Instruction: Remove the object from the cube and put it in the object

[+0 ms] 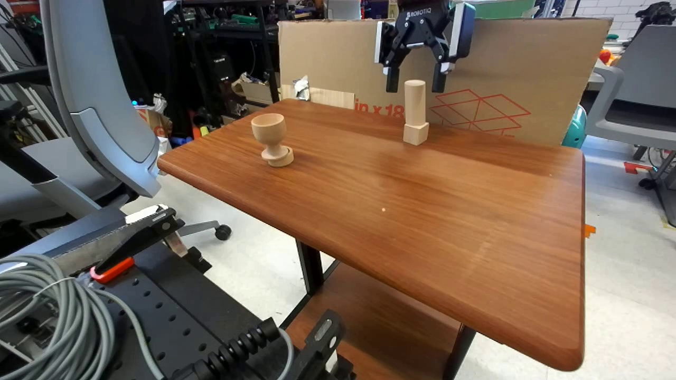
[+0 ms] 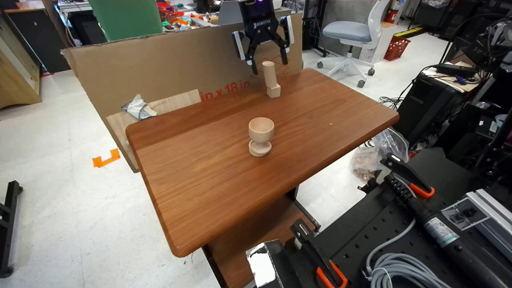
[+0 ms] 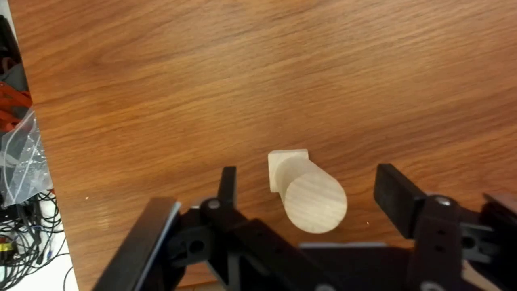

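- We see pale floor (image 1: pixel 628 316) in both exterior views.
- Brown wood-grained table (image 1: pixel 475 211); cardboard panel (image 1: pixel 327 53) upright behind it.
- Grey chairs (image 1: pixel 90 79) at either side in an exterior view.
- Far back, we note white brick wall (image 1: pixel 607 9).

In the wrist view the cylinder (image 3: pixel 315 202) hides part of the cube (image 3: pixel 274 161), and the bottom edge cuts off the blurred tool (image 3: pixel 309 182); in both exterior views the top edge cuts off the arm (image 2: pixel 256 7) and the bench (image 1: pixel 380 211) hides some cardboard (image 1: pixel 327 58); in an exterior view a label (image 2: pixel 440 231) is too small to read
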`<action>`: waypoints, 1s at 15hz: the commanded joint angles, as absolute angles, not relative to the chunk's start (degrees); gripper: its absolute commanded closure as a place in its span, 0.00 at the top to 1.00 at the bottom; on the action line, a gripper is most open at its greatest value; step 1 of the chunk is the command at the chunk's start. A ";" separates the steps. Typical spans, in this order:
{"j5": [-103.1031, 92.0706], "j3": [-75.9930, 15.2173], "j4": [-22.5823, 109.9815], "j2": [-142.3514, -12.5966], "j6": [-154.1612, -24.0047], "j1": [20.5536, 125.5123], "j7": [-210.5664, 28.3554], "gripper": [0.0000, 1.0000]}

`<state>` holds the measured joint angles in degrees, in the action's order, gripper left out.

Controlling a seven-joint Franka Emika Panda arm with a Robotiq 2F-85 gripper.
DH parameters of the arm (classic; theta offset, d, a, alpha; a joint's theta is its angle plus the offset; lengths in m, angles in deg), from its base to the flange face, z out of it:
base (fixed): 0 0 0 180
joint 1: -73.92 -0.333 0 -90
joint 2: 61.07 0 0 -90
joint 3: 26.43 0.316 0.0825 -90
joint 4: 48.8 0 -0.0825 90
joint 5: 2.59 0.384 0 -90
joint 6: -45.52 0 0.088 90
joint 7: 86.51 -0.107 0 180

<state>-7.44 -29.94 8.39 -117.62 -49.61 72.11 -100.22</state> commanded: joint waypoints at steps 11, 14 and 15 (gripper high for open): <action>-9.37 -30.80 6.87 -116.28 -47.11 69.92 -99.16 0.10; -9.51 -30.85 12.45 -111.65 -48.62 69.59 -97.58 0.10; -9.51 -30.78 15.04 -109.67 -48.46 69.50 -96.95 0.10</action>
